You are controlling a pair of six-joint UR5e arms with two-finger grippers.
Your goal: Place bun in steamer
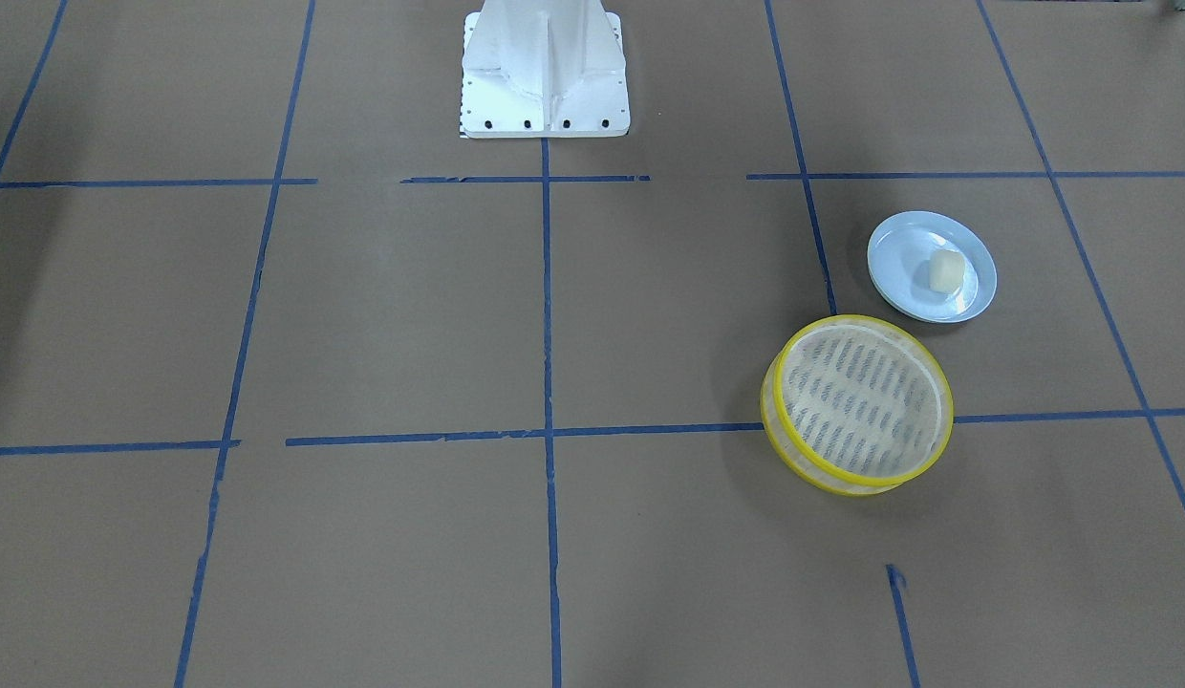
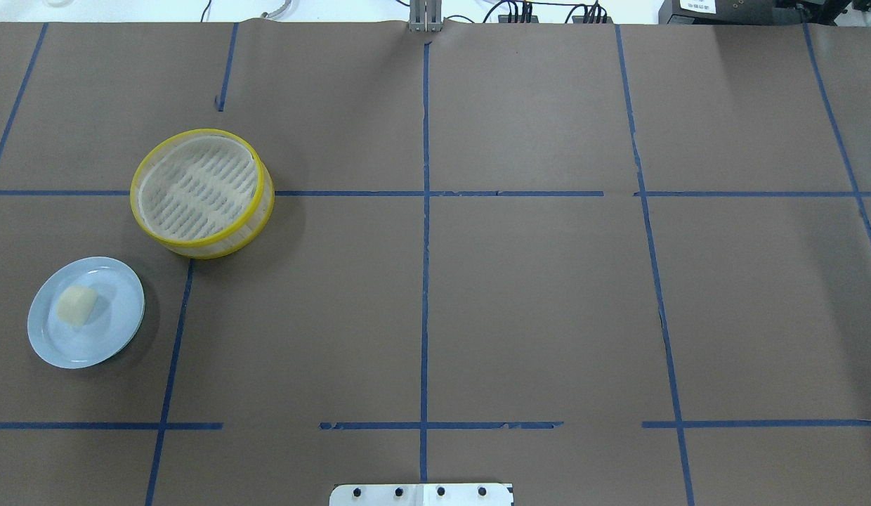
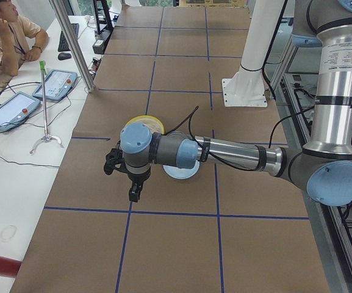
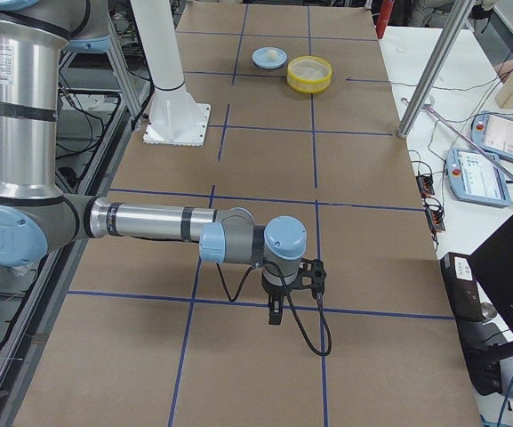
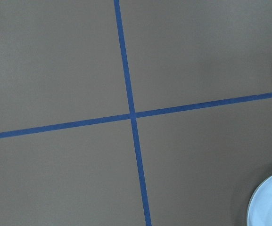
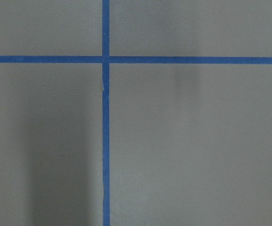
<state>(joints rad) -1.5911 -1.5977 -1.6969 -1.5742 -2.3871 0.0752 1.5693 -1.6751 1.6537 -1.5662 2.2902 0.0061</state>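
— Cream-white and smooth, the small rounded blocky bun [image 1: 946,272] is pictured lying on a round light blue plate [image 1: 898,250]. The plate is set on a table covered in brown paper [image 1: 411,315] and gridded with blue tape lines [image 1: 547,306]. Where is the basket placed?

— The round shallow steamer with bright yellow rims and a slotted beige floor [image 1: 860,397] is seen upright just beside the plate, on the side away from the robot's base. A narrow strip of paper is visible between the two. The bun is outside the steamer, near the plate's middle.

— And how are the arms shown?

— The left gripper [image 3: 135,192] is caught in the left side view only, pointed down above the paper near the plate. The right gripper [image 4: 275,313] is caught in the right side view only, pointed down beside a tape line, well apart from bun and steamer. Whether either pair of jaws is released or clenched cannot be told. In the left wrist view only part of the plate and part of the bun are framed, at the lower right corner.
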